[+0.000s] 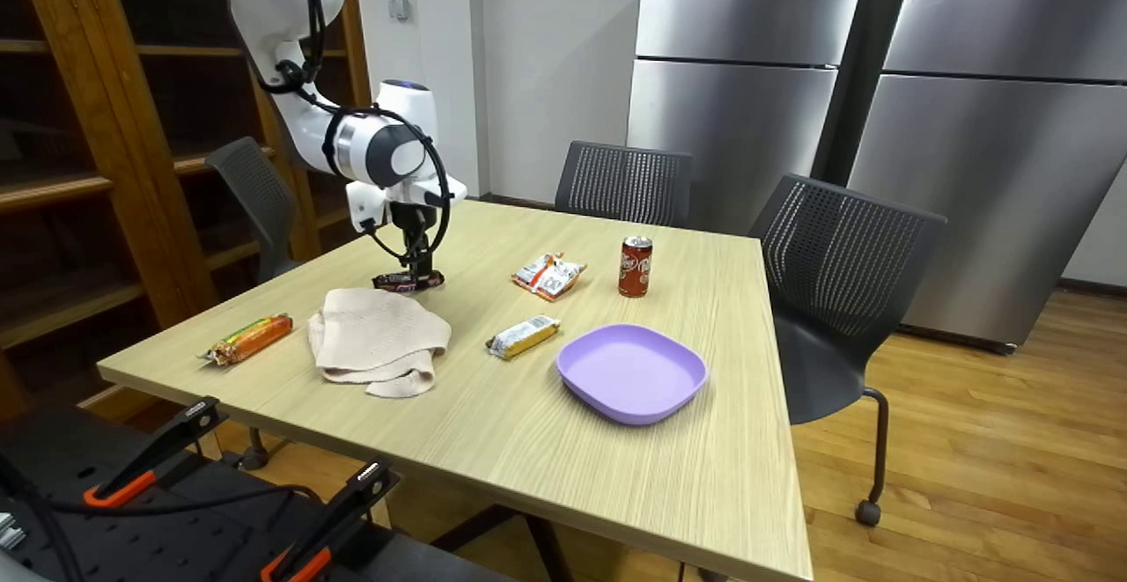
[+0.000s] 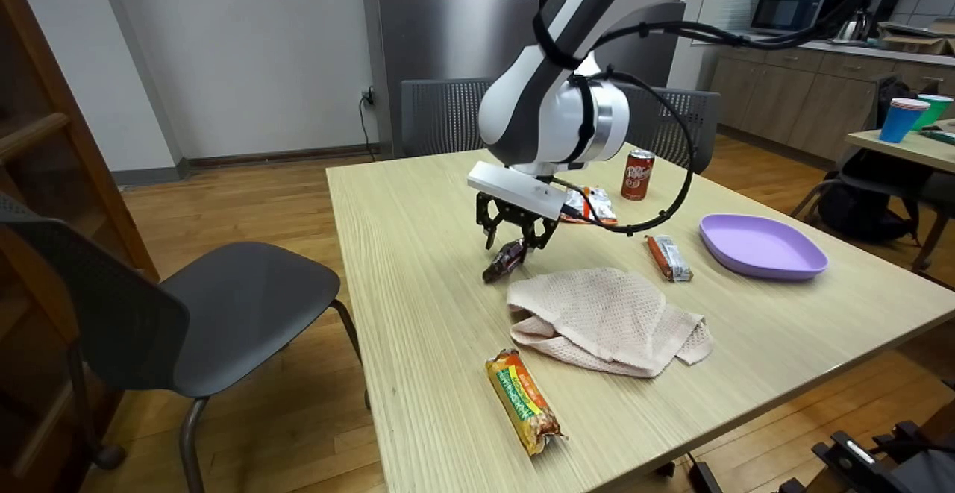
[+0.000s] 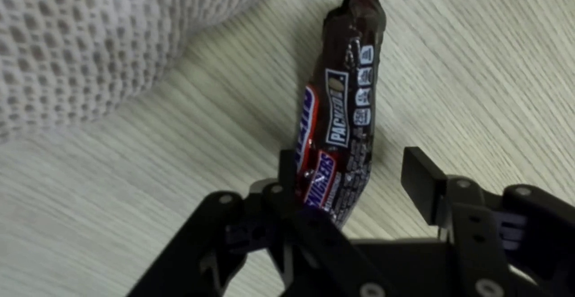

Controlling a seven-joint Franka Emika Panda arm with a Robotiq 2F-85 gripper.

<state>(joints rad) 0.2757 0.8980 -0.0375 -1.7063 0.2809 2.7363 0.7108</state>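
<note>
Your gripper [image 3: 352, 180] is down low, jaws a fair way apart, one either side of the Snickers bar [image 3: 346, 108]: one jaw touching it or just beside it, can't tell which, gap to the other. Bar lies on your table [image 1: 722, 476], near the pale waffle-weave cloth [image 2: 604, 321]. Farther off, in both exterior views: Dr Pepper can [image 1: 635, 267], purple plate [image 1: 631, 371], white-and-orange snack packet [image 1: 548, 276], orange-and-yellow wrapped bar [image 2: 524, 401].

Both exterior views share tabletop [image 1: 493, 406], angled down; wrist view close above.
</note>
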